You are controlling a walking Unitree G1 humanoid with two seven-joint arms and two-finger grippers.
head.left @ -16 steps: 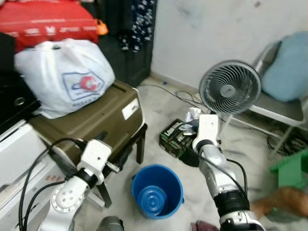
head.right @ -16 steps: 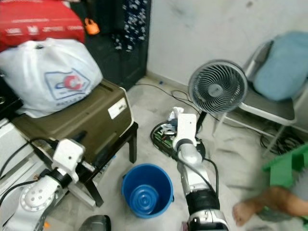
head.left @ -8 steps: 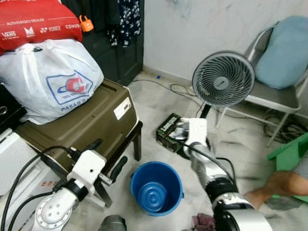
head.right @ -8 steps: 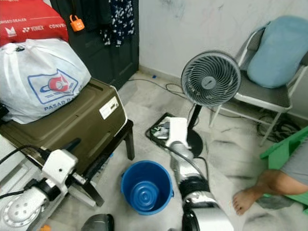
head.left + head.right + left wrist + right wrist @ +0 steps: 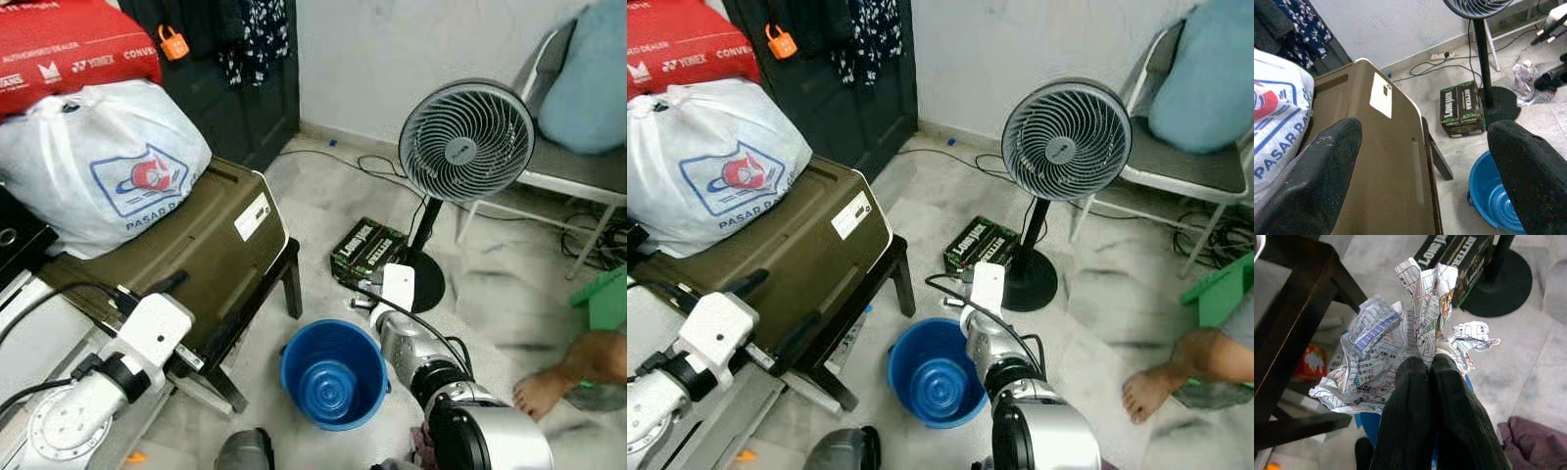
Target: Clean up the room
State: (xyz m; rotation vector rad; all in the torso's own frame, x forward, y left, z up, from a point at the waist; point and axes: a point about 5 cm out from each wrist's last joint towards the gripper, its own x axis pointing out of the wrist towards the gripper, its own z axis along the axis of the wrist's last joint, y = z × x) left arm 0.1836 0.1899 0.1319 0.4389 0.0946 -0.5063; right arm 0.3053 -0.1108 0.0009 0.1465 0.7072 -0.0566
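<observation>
My right gripper (image 5: 1429, 361) is shut on a wad of crumpled newspaper (image 5: 1415, 323). It hangs over the blue bucket (image 5: 333, 377), whose blue wall (image 5: 1365, 428) peeks out under the paper. In the eye views the right wrist (image 5: 397, 292) sits just above the bucket's far rim, hiding the fingers. My left gripper (image 5: 1422, 129) is open with nothing between its wide-spread fingers. It hovers beside the olive case (image 5: 186, 245), left of the bucket.
The olive case rests on a dark stool and carries a white plastic bag (image 5: 98, 162). A standing fan (image 5: 465, 142) and a green carton (image 5: 367, 250) lie beyond the bucket. A person's foot (image 5: 549, 387), a green stool (image 5: 1220, 289) and a chair (image 5: 1176, 162) are at right.
The camera has shifted. My right gripper has lowered the newspaper toward the bucket. The left arm has stayed beside the case.
</observation>
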